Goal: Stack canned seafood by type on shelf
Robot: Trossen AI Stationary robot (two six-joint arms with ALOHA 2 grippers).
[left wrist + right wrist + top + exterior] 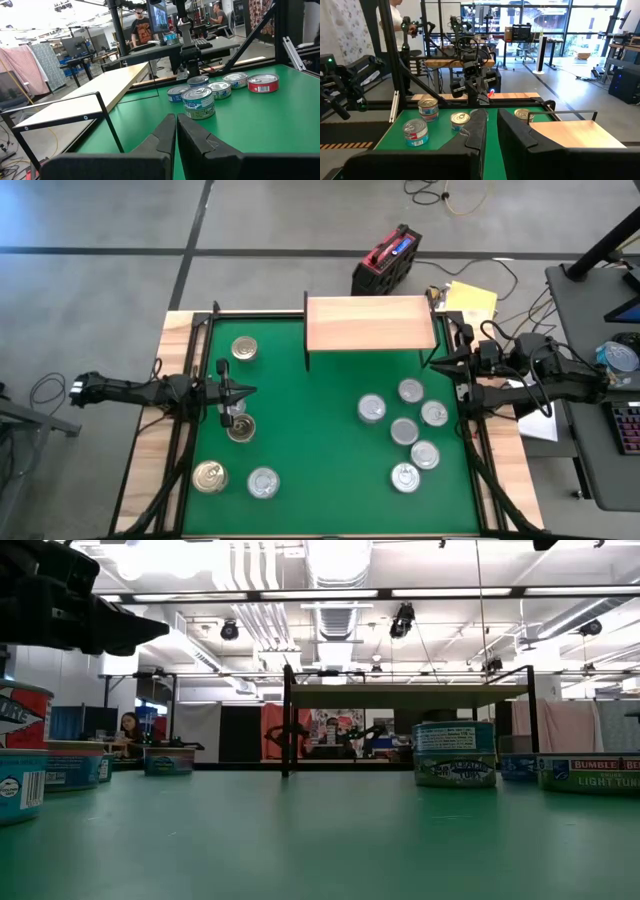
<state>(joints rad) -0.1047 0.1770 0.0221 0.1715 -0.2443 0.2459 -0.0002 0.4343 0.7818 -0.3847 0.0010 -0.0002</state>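
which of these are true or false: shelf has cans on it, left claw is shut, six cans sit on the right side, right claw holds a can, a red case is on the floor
1. The shelf has cans on it: false, its board is bare.
2. The left claw is shut: true.
3. Six cans are grouped on the mat's right side: true.
4. The right claw holds a can: false, it holds nothing.
5. A red case lies on the floor beyond the shelf: true.

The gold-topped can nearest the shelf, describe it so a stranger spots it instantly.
Start at the wooden shelf along the green mat's far edge. Off its left end, that gold-topped can sits alone; the other gold tops lie farther away, past the left gripper.
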